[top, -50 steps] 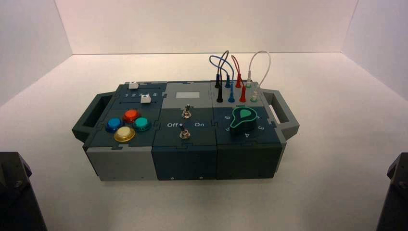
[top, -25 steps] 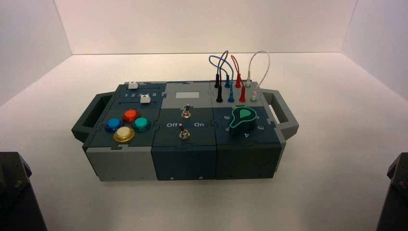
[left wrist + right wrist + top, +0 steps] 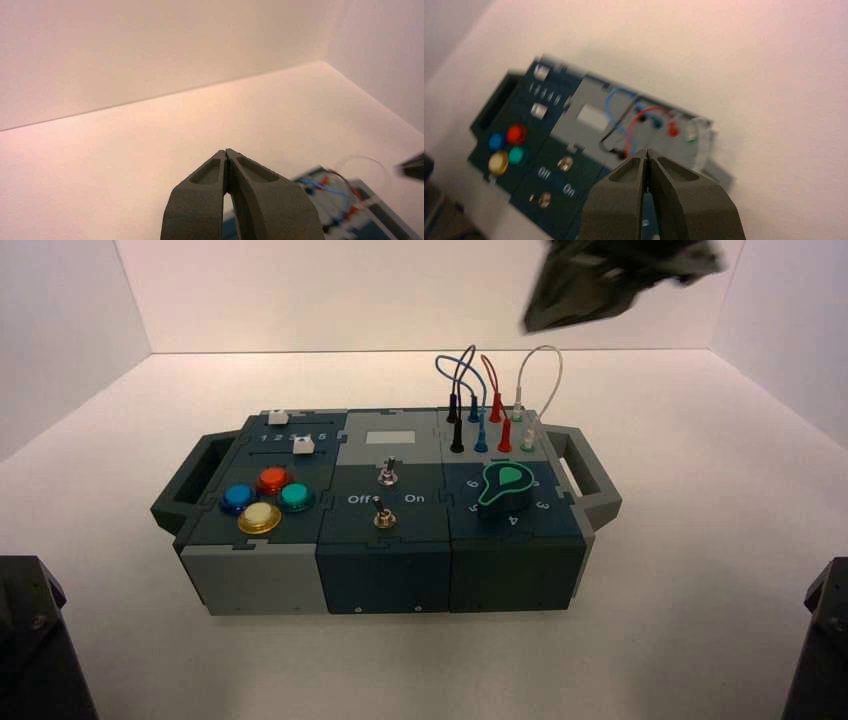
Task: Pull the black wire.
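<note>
The black wire (image 3: 457, 436) stands plugged into the back right of the box (image 3: 390, 570), and its thin loop arches up beside the blue one. The right wrist view shows the black wire (image 3: 617, 126) lying ahead of my right gripper (image 3: 647, 152), whose jaws are shut with nothing between them. In the high view my right gripper (image 3: 536, 320) hangs in the air above the wire loops, clear of them. My left gripper (image 3: 227, 151) is shut and held off to the side, and the box's wire corner shows only low behind it.
Blue wire (image 3: 480, 432), red wire (image 3: 504, 434) and white wire (image 3: 546, 365) loops stand right next to the black one. In front of them sits a green knob (image 3: 506, 486). Two toggle switches (image 3: 386, 476) and coloured buttons (image 3: 270, 498) lie farther left. The box has a handle (image 3: 590, 475) at each end.
My right gripper has swung into the high view at the top, above the wires. The box and its wires have not moved.
</note>
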You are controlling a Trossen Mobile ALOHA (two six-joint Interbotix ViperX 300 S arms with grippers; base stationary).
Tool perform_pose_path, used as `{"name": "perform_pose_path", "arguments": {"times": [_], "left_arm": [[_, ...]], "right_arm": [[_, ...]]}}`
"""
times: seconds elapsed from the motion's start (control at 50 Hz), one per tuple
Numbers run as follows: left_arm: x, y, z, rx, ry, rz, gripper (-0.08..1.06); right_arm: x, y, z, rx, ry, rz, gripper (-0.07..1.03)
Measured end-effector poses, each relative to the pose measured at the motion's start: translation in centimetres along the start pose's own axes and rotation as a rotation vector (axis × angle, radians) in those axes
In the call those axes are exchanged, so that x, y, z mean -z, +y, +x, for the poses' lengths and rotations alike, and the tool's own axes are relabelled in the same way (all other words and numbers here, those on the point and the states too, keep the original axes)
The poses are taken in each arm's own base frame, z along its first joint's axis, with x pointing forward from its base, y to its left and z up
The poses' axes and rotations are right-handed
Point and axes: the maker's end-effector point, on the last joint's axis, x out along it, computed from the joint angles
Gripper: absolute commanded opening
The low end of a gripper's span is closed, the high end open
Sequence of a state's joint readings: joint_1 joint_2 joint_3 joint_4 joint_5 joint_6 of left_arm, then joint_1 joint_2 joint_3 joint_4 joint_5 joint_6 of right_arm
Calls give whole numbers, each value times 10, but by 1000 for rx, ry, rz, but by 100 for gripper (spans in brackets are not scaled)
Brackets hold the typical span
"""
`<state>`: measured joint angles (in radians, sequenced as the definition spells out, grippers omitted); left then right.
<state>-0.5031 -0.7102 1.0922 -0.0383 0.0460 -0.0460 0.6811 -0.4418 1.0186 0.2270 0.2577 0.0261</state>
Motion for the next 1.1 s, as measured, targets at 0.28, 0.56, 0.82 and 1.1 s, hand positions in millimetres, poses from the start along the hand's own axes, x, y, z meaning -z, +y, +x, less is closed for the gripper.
{"name": "perform_pose_path", "arguments": {"times": [0.28, 0.56, 0.82, 1.1], "left_arm": [[13, -11, 12, 31, 81, 15, -3], [27, -12, 21, 31, 141, 18, -3], [27, -12, 21, 31, 141, 18, -3], [26, -12, 21, 30, 140, 17, -3]], "right_arm": [[10, 13, 28, -12, 129, -9, 28], [10, 22, 43, -20, 206, -17, 30], [15, 30, 45, -33, 260, -21, 31], [9, 36, 32, -54, 244, -16, 31]]}}
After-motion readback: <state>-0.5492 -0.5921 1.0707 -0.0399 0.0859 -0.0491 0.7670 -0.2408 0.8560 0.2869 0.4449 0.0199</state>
